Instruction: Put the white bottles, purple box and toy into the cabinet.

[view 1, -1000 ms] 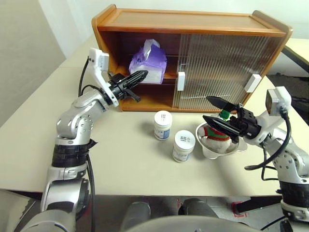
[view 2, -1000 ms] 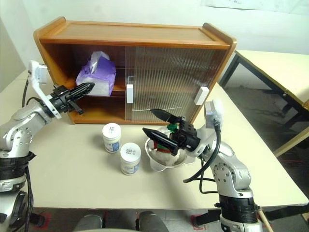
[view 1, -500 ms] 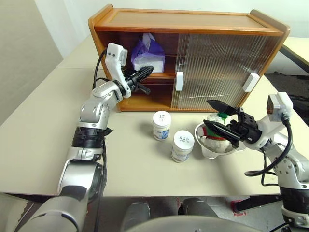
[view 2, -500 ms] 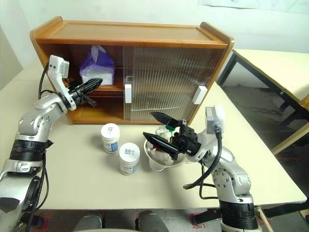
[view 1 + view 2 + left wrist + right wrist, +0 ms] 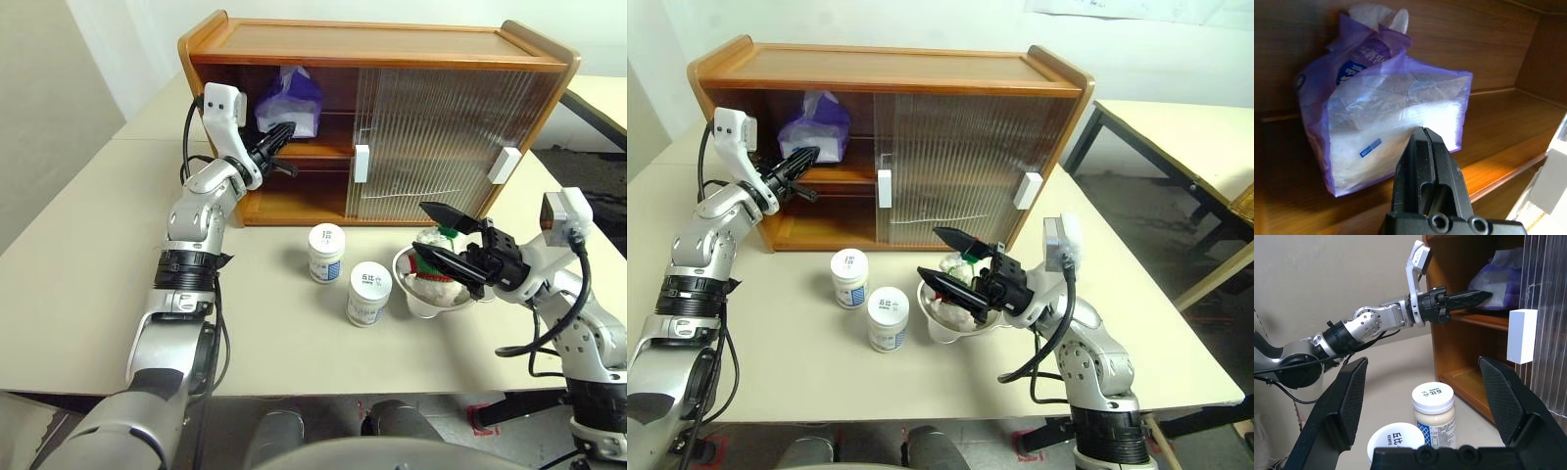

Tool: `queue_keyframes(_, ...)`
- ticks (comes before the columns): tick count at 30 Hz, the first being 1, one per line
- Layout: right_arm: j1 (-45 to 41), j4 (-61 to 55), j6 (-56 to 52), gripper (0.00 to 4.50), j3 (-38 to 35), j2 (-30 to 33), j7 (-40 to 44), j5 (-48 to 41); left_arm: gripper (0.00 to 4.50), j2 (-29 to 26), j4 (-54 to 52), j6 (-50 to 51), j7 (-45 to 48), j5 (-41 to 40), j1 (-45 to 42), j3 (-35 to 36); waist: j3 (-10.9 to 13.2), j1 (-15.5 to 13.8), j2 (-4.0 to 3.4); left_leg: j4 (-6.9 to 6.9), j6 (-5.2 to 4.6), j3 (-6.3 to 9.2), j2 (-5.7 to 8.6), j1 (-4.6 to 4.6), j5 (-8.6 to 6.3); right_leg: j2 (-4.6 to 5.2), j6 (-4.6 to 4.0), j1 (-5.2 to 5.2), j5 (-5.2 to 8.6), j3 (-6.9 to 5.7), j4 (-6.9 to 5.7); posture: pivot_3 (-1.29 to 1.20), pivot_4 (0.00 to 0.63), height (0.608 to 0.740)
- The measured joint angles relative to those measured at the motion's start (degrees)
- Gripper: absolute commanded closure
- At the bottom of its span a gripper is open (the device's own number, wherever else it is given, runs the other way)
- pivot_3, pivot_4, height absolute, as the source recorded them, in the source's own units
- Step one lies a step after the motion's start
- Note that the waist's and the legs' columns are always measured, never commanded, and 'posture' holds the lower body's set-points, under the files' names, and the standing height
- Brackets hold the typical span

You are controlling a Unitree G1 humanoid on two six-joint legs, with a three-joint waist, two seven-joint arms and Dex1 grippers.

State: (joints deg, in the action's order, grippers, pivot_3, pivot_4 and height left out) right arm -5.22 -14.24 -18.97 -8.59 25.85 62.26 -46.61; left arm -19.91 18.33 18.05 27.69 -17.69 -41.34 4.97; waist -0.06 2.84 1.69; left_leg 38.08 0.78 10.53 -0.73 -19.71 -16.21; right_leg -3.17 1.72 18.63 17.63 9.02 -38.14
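Note:
The purple box (image 5: 290, 96) stands on the upper shelf in the open left part of the cabinet (image 5: 372, 43). My left gripper (image 5: 284, 130) is shut and empty, and its tip rests against the box's front face (image 5: 1386, 107). Two white bottles (image 5: 327, 253) (image 5: 368, 294) stand on the table in front of the cabinet. The toy (image 5: 437, 270) lies in a silver bowl (image 5: 404, 290) to their right. My right gripper (image 5: 419, 227) hangs open just above the bowl and toy, pointing left and holding nothing.
Two ribbed sliding doors (image 5: 431, 137) with white handles (image 5: 361, 164) cover the cabinet's middle and right. The lower shelf behind the open left part is bare. The beige table (image 5: 88, 284) stretches wide to the left and front.
My left gripper has reached forward into the upper shelf, and the purple box has slid from the shelf's front edge deeper inside. The right arm has kept still.

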Motion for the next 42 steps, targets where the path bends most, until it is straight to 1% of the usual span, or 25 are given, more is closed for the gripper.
queue_keyframes(4, -0.08, -0.02, 1.18, 0.0, -0.02, -0.16, -1.26, 1.1, 4.48, 0.0, 0.11, -0.65, -0.03, 1.01, 0.01, -0.04, 0.0, 0.01, 0.0, 0.02, 0.0, 0.0, 0.0, 0.0, 0.0, 0.0, -0.01, 0.0, -0.01, 0.0, 0.0, -0.14, 0.0, 0.74)
queue_keyframes(8, -0.04, -0.44, 4.63, 0.0, -0.1, -2.31, -4.53, 3.63, 4.48, 0.07, -2.02, -0.92, 1.61, 0.85, 0.98, -0.05, 0.0, 0.11, 0.0, 0.0, -0.03, 0.0, 0.0, -0.02, -0.02, 0.0, -0.24, 0.01, -0.14, 0.0, 0.01, -0.15, 0.0, 0.74)
queue_keyframes(10, 0.09, -0.79, 5.76, 0.0, -0.12, -2.99, -6.11, 4.23, 4.11, -0.08, -4.5, -0.89, 3.08, 0.21, 2.72, -0.08, 0.0, 0.2, 0.0, 0.0, -0.04, 0.0, 0.01, -0.04, -0.04, 0.0, -0.41, 0.02, -0.22, 0.0, 0.02, -0.15, 0.0, 0.74)
queue_keyframes(13, 0.7, -0.87, 6.32, 0.0, -0.31, -3.28, -6.92, 4.23, 3.2, -1.1, -9.33, -0.15, 5.67, -1.15, 6.82, -0.08, 0.0, 0.28, 0.0, -0.03, 0.0, 0.0, 0.01, -0.05, -0.06, 0.0, -0.41, 0.03, -0.21, 0.0, 0.03, -0.15, 0.0, 0.74)
queue_keyframes(15, 1.24, -0.92, 6.8, 0.0, -0.33, -3.48, -7.12, 4.27, 2.53, -2.87, -14.42, 1.36, 8.17, -3.33, 12.02, 0.42, -0.01, 0.45, -0.02, -0.1, 0.07, 0.0, 0.01, -0.04, -0.09, 0.0, -0.36, 0.06, -0.17, 0.0, 0.02, -0.14, 0.0, 0.74)
queue_keyframes(19, 1.58, -0.96, 7.18, 0.0, 0.1, -3.6, -7.07, 4.31, 1.03, -5.52, -20.39, 3.87, 10.18, -5.84, 18.47, 1.46, -0.01, 0.51, -0.02, -0.15, 0.1, 0.01, -0.01, -0.07, -0.12, 0.0, -0.48, 0.14, -0.08, -0.01, 0.02, -0.14, 0.003, 0.74)
queue_keyframes(20, 1.63, -0.96, 7.19, 0.0, 0.15, -3.6, -7.02, 4.31, 0.74, -6.44, -21.6, 4.39, 10.54, -6.65, 19.61, 2.02, -0.01, 0.51, -0.02, -0.15, 0.11, 0.01, -0.01, -0.06, -0.13, 0.0, -0.52, 0.14, -0.06, -0.01, 0.02, -0.14, 0.003, 0.74)
queue_keyframes(22, 1.65, -0.95, 7.23, 0.0, 0.28, -3.6, -6.96, 4.33, 0.01, -7.62, -23.55, 5.37, 11.17, -7.66, 21.38, 3.08, -0.01, 0.51, -0.02, -0.15, 0.09, 0.02, -0.01, -0.06, -0.17, 0.01, -0.63, 0.14, -0.01, -0.01, 0.02, -0.14, 0.003, 0.74)
queue_keyframes(25, 1.64, -0.85, 7.37, 0.0, 0.53, -3.58, -6.48, 4.34, 0.01, -10.55, -26.71, 6.58, 13.56, -8.93, 26.16, 3.19, -0.03, 0.52, -0.05, -0.15, 0.03, 0.04, -0.01, -0.04, -0.24, 0.01, -0.67, 0.15, 0.0, 0.01, 0.0, -0.14, 0.003, 0.74)
queue_keyframes(27, 1.61, -0.6, 7.47, 0.0, 0.54, -3.58, -6.16, 4.34, 0.01, -11.21, -27.02, 7.4, 14.28, -8.97, 28.93, 3.1, -0.01, 0.42, -0.04, -0.16, 0.04, 0.09, -0.02, -0.06, -0.25, 0.02, -0.74, 0.22, -0.01, -0.01, -0.03, -0.12, 0.008, 0.74)
queue_keyframes(30, 1.29, 0.12, 7.5, 0.0, 0.57, -3.46, -5.27, 4.32, 0.01, -11.63, -26.1, 6.89, 14.52, -8.37, 29.32, 2.88, -0.01, 0.15, -0.04, -0.16, 0.05, 0.16, -0.04, -0.05, -0.25, 0.03, -0.83, 0.24, -0.05, -0.04, -0.05, -0.11, 0.0, 0.74)
queue_keyframes(33, 0.79, 1.33, 7.52, 0.0, 0.56, -3.15, -4.4, 4.33, 0.01, -13.41, -22.58, -0.44, 16.58, -2.93, 30.14, -0.1, -0.07, 0.18, -0.13, -0.17, 0.07, 0.17, -0.07, -0.02, -0.26, 0.03, -0.9, 0.28, -0.1, -0.03, -0.07, -0.12, 0.0, 0.74)
queue_keyframes(35, 0.61, 1.88, 7.78, 0.0, 0.53, -3.09, -3.83, 4.35, 0.01, -12.88, -19.25, -5.82, 18.21, -0.17, 31.64, -2.2, -0.1, 0.22, -0.2, -0.18, 0.09, 0.17, -0.08, -0.05, -0.26, 0.04, -0.92, 0.36, -0.09, -0.02, -0.08, -0.12, 0.0, 0.74)
queue_keyframes(38, 0.61, 2.54, 8.2, 0.0, 0.53, -2.9, -2.92, 4.53, 0.01, -11.34, -15.27, -10.96, 20.35, 0.18, 33.36, -3.27, -0.1, 0.24, -0.2, -0.24, 0.13, 0.18, -0.12, -0.11, -0.24, 0.04, -0.96, 0.46, -0.09, -0.04, -0.09, -0.12, 0.0, 0.74)
queue_keyframes(42, 1.29, 2.62, 8.56, 0.0, 0.4, -2.49, -2.19, 4.52, 0.01, -10.17, -13.28, -14.46, 22.6, -0.11, 35.51, -3.58, -0.11, 0.29, -0.2, -0.27, 0.17, 0.17, -0.11, -0.15, -0.23, 0.03, -0.99, 0.49, -0.05, -0.05, -0.08, -0.13, 0.0, 0.74)
